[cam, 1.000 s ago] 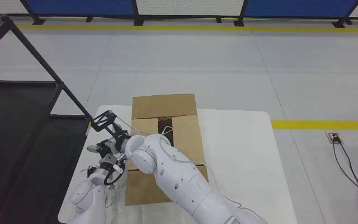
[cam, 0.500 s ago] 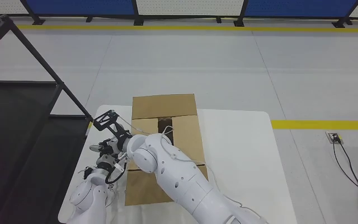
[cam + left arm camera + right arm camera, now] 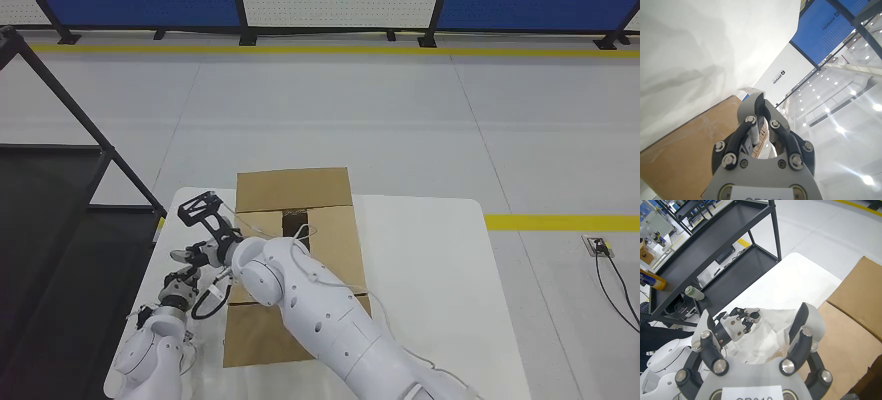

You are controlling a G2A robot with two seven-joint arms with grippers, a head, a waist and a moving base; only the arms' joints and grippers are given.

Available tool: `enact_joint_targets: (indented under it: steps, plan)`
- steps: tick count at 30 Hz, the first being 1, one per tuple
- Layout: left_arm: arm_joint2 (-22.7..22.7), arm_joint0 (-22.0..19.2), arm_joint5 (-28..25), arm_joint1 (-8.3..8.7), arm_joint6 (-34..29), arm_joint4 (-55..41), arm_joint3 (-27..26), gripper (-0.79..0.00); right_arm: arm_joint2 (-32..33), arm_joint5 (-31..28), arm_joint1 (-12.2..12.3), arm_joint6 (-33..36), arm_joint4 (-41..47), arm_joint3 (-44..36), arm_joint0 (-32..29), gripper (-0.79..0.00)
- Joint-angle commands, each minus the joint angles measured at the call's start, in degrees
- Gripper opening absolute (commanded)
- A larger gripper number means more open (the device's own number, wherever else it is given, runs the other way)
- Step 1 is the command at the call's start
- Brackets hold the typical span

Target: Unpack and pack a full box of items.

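1. A black metal shelf rack [image 3: 50,250] stands off the left edge of the white tabletop [image 3: 430,270].
2. The left gripper [image 3: 755,316], fingers pressed together, pinches an edge of a crumpled thin white bag [image 3: 768,336] just beside the box.
3. The right gripper [image 3: 203,211] hangs over the bag, jaws spread wide and holding nothing.
4. The brown cardboard box [image 3: 295,190] sits left of centre on the tabletop, its flaps open.

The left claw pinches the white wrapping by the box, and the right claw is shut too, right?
No. The left claw pinches the white wrapping by the box, but the right claw is open, as the right wrist view shows.
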Motion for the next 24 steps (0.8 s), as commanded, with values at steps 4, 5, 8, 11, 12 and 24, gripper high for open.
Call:
enact_joint_targets:
  steps: [4, 5, 8, 11, 12, 24]
  plan:
    - [-0.11, 0.81, -1.23, 0.14, 0.86, 0.01, -0.58, -0.785, 0.39, 1.46, 0.08, -0.32, -0.88, -0.11, -0.09, 0.0]
    - [-0.13, 1.03, -1.55, 0.16, 1.0, 0.03, -0.73, -0.785, 0.54, 1.65, 0.11, -0.37, -0.92, -0.14, -0.15, 0.0]
    - [-0.08, 1.74, -2.61, 0.22, 1.54, 0.43, -1.21, -0.785, 0.93, 2.46, 0.23, -0.85, -1.44, -0.39, -0.32, 0.0]
    - [-0.04, 2.4, -3.41, 0.29, 1.94, 0.82, -1.72, -0.785, 1.5, 2.6, 0.44, -1.23, -1.67, -0.84, -0.65, 0.0]
    - [-0.02, 2.61, -3.81, 0.32, 2.21, 1.17, -1.9, -0.785, 1.72, 2.78, 0.53, -1.46, -1.78, -1.03, -0.78, 0.0]
    - [0.05, 5.45, -6.63, 0.44, 5.2, 2.47, -4.34, 0.0, 3.8, 2.11, 1.72, -1.38, -3.46, -3.8, -2.71, 0.0]
